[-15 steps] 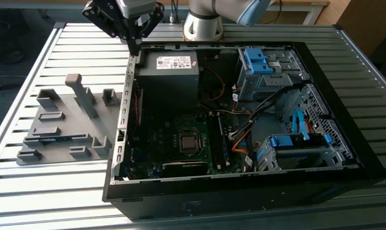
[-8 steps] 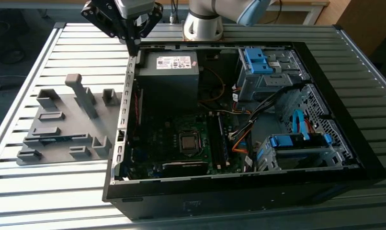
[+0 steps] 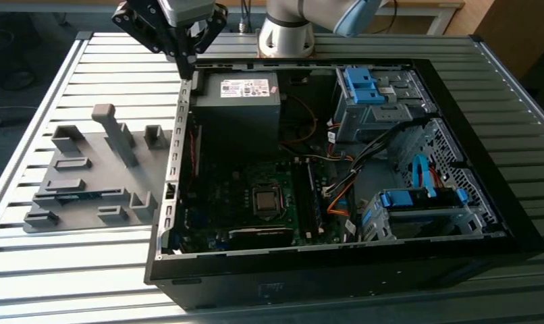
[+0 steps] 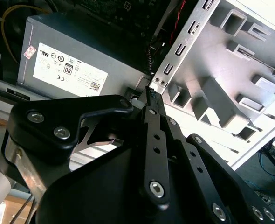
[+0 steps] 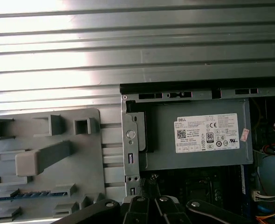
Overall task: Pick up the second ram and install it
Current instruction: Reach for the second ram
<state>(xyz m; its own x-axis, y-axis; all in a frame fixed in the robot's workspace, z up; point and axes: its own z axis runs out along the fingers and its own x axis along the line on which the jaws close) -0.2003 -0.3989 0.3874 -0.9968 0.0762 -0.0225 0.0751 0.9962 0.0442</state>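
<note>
The second ram (image 3: 74,196) lay on its long edge in a slot of the grey holder (image 3: 119,177), on the side of the holder away from the computer case (image 3: 344,270), and in the first wrist view it showed as a thin dark strip with bluish glints (image 5: 30,193) sunk between the holder's raised blocks. Stood that way, with its upper edge proud of the slot, it seemed to offer flat faces for a pinch from above, which is probably why the holder (image 5: 81,172) was shaped to keep it upright. Nothing touched it, and the pick-up had not yet been made. The holder sat on the slatted metal worktop (image 3: 92,74), just beside the case's side wall at the exterior view's left, so that the carry to the motherboard (image 3: 254,196) would be short. The hand (image 3: 187,64) hung above the case's wall by the power supply (image 3: 240,91), well apart from the stick. Its fingers tapered together to a single point and carried nothing; in both wrist views that point (image 4: 149,91) (image 5: 149,201) lay over the wall's perforated metal edge, with the labelled power supply (image 5: 198,135) to one side and the holder to the other. Whether the memory slots on the motherboard already held a stick I could not tell.
</note>
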